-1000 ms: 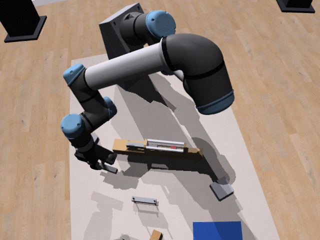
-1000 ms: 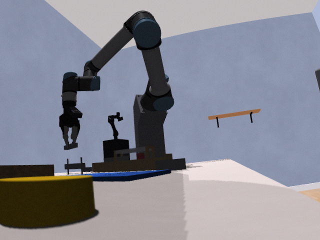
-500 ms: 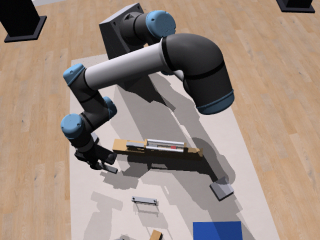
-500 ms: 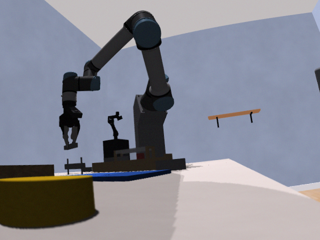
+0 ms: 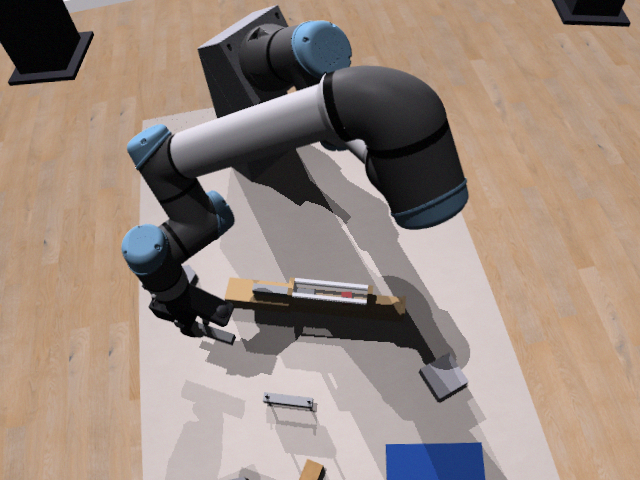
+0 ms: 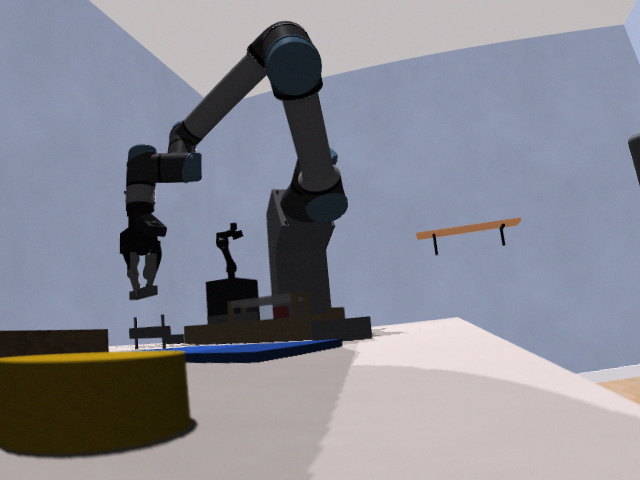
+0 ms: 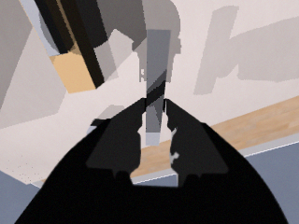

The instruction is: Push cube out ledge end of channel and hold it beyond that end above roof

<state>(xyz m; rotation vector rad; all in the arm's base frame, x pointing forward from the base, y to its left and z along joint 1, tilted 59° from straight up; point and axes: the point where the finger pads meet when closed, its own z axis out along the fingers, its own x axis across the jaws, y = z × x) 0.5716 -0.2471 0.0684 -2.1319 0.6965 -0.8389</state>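
Red cube (image 5: pixel 346 295) (image 6: pixel 280 311), top view, three o'clock of gripper (image 5: pixel 199 328) (image 6: pixel 143 288) (image 7: pixel 155 104) clamping grey bar (image 5: pixel 219 334) (image 6: pixel 143 292) (image 7: pixel 158 61): small, partly screened, probably light, rigid; grasp opposite sides.
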